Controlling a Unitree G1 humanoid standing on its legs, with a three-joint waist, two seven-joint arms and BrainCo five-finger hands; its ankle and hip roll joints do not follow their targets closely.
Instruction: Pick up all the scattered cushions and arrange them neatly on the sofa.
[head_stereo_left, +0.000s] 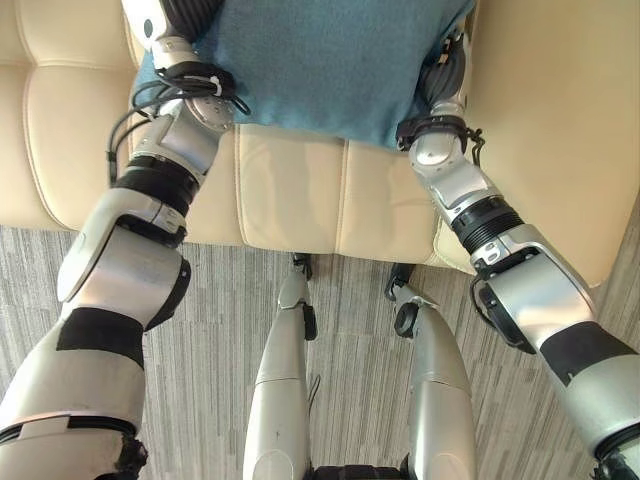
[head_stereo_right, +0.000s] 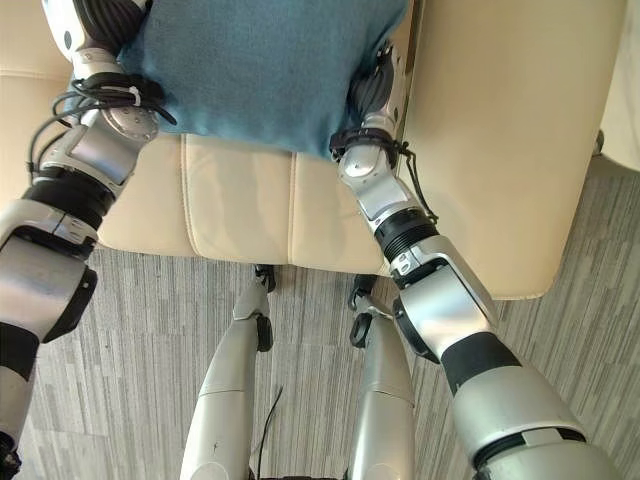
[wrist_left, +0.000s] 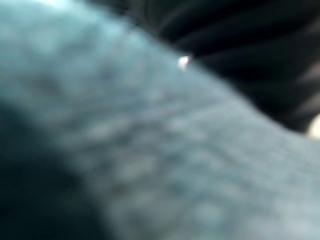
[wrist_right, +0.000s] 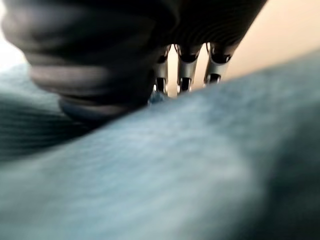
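Note:
A teal cushion (head_stereo_left: 320, 60) is held between my two hands above the cream sofa's seat (head_stereo_left: 300, 190). My left hand (head_stereo_left: 188, 12) presses against the cushion's left edge, and its fingers are hidden behind the cloth. In the left wrist view the cushion (wrist_left: 150, 150) lies right against the dark ribbed cover. My right hand (head_stereo_right: 375, 85) is on the cushion's right edge. Its fingers (wrist_right: 185, 70) run straight along the teal cloth (wrist_right: 175, 165), with the cream sofa behind them.
The sofa's wide cream armrest (head_stereo_left: 550, 120) rises to the right of the cushion. More cream seat (head_stereo_left: 60, 130) stretches to the left. Grey striped carpet (head_stereo_left: 220, 330) lies in front of the sofa.

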